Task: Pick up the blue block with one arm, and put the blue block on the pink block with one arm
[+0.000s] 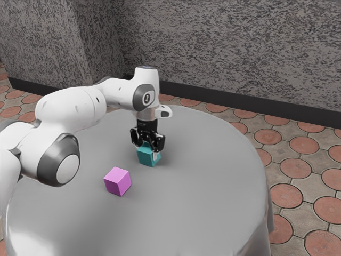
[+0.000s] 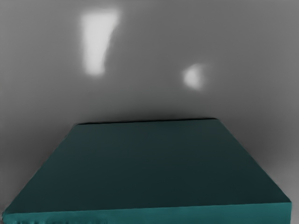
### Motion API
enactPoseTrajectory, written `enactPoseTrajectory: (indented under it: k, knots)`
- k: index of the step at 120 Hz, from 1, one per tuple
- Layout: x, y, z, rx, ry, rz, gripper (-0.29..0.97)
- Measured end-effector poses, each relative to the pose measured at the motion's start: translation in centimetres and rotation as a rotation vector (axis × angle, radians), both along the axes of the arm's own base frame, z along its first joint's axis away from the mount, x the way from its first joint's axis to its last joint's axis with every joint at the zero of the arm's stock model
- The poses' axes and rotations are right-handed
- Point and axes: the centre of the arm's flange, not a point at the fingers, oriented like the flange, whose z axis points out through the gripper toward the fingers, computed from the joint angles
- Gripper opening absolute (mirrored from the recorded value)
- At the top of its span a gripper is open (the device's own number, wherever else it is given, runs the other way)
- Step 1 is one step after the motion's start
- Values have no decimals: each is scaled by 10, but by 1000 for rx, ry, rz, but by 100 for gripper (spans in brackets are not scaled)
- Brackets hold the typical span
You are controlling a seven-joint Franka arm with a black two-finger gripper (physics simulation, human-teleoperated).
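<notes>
Blue block [image 1: 145,158], teal in these renders, flat on the grey bench [image 1: 213,176] near its middle, not yet lifted to judge by the shadow under it. Directly above and around its upper part, the black end effector [image 1: 147,151], pointing straight down; cannot tell whether clamped on the block or merely astride it. From the wrist, the same blue block [image 2: 145,168], its top face close beneath the hand and roughly centred, bare bench [image 2: 149,60] beyond. Nearer the camera and toward the exterior view's left, well apart from the blue block, the pink block [image 1: 117,181], standing free with one corner turned toward the viewer. Likely troubles from here: lifting before a firm squeeze, leaving the block behind or letting it slip and tilt; gripping too near the top edge, inviting a twist on the way up; carrying too low and knocking the pink block aside; releasing off-centre or out of line with the pink block's turned faces, with a topple off its small top as the probable result.
</notes>
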Motion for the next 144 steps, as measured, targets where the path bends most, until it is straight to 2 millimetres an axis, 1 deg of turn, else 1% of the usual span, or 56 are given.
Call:
enactPoseTrajectory:
  k: [6,25,35,44,53,60,73,82,89,113,130,137,144]
  knots:
    - [0,1,0,1,-1,2,38]
    - [-3,4,2,3,2,7,35]
    - [-3,5,21,3,-20,10,35]
    - [-10,8,38,0,-24,17,36]
    - [-25,12,55,-2,-18,25,36]
    - [-40,16,69,1,-15,31,36]
    - [-67,21,83,10,-7,36,36]
    - [-87,20,98,22,-13,30,36]
    - [-98,17,108,35,-20,22,36]
    - [-124,3,119,61,-19,6,35]
    - [-144,-7,143,73,-35,2,35]
    - [-153,-7,144,79,-28,6,35]
    - [-162,-6,140,88,-18,9,35]
